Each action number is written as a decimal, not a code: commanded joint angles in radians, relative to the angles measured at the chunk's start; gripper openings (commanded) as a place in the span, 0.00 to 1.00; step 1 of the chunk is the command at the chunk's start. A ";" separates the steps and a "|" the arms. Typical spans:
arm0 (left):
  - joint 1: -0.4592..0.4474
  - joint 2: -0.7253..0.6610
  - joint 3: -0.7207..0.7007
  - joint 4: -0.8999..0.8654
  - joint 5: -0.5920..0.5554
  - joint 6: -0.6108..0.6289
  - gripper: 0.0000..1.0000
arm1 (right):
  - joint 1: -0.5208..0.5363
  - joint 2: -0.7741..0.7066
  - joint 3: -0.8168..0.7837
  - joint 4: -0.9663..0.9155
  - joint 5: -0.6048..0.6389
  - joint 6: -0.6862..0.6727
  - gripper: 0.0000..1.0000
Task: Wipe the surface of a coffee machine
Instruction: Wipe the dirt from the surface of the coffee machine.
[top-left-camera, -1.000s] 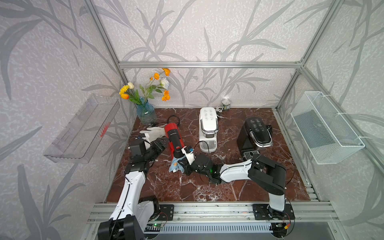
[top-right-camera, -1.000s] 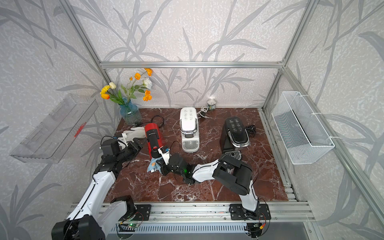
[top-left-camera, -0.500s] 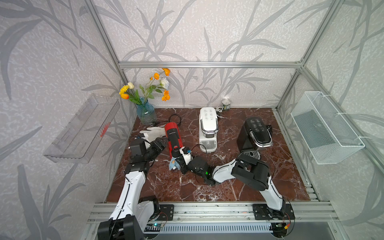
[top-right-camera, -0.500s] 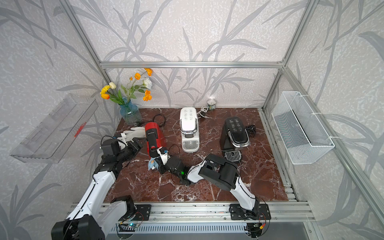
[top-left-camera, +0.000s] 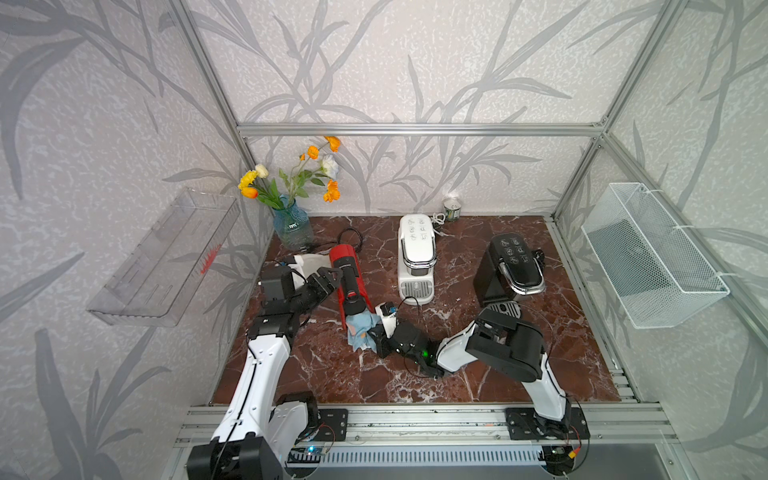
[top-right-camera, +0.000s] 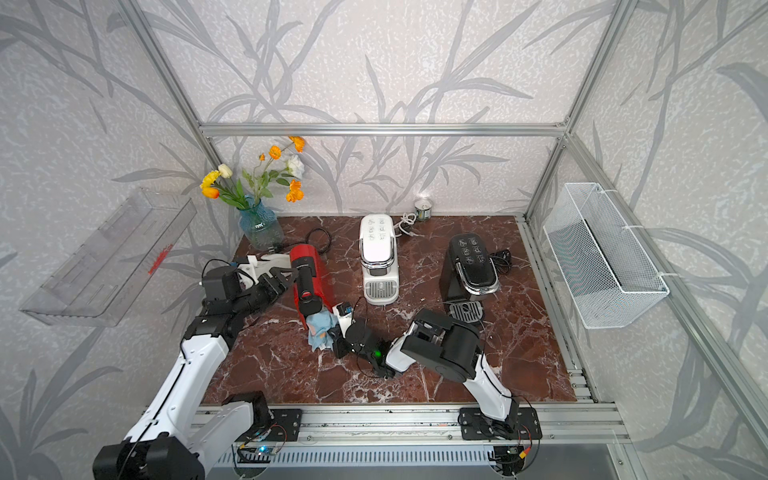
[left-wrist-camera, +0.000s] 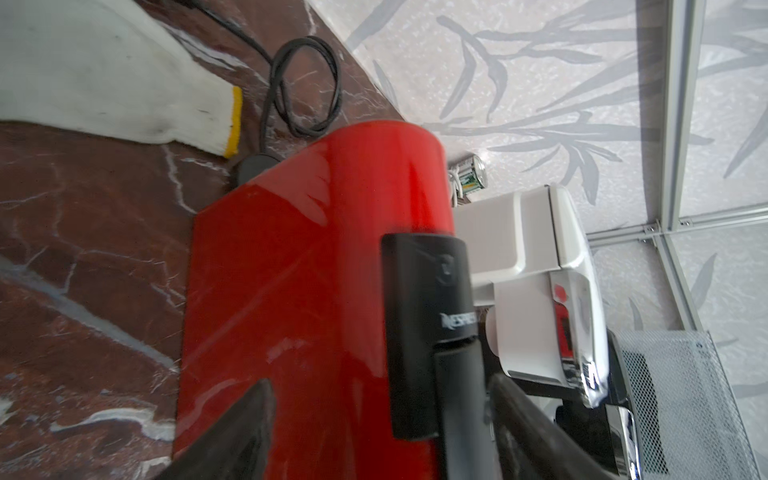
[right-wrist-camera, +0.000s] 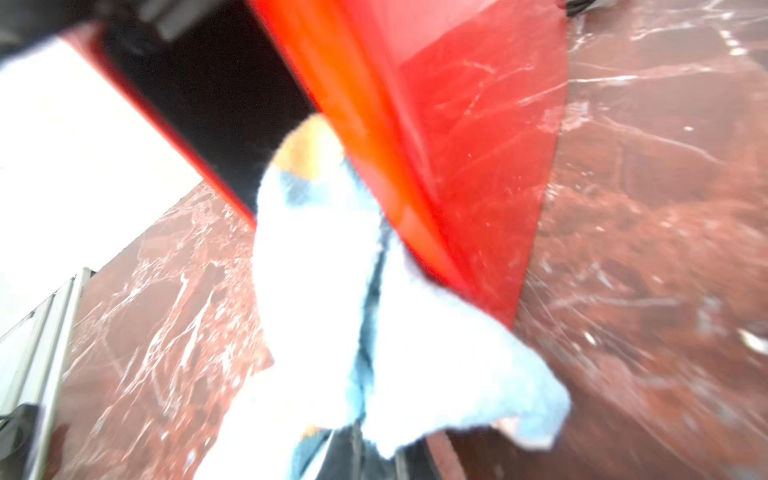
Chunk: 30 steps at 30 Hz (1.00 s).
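The red coffee machine stands at the left of the marble floor. My right gripper is shut on a light blue cloth, which is bunched against the machine's lower front. In the right wrist view the cloth lies pressed on the red body, blurred, and hides most of the gripper. My left gripper is open against the machine's upper left side. In the left wrist view it straddles the edge between the red side and the black top.
A white coffee machine and a black one stand further right, with a loose drip tray before the black one. A white glove, a blue vase and a can sit behind. A wire basket hangs on the right wall.
My right arm's elbow swung left and back to the right while the cloth stayed at the red machine's front. The left arm has moved a little.
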 joint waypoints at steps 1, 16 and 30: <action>-0.025 0.022 0.068 -0.042 0.003 0.060 0.80 | -0.003 -0.073 -0.043 -0.042 0.038 0.015 0.00; -0.126 0.141 0.174 -0.104 -0.148 0.141 0.78 | -0.002 -0.067 0.162 0.073 0.010 -0.099 0.00; -0.141 0.140 0.056 -0.082 -0.187 0.130 0.76 | -0.045 0.170 0.296 0.118 0.160 -0.098 0.00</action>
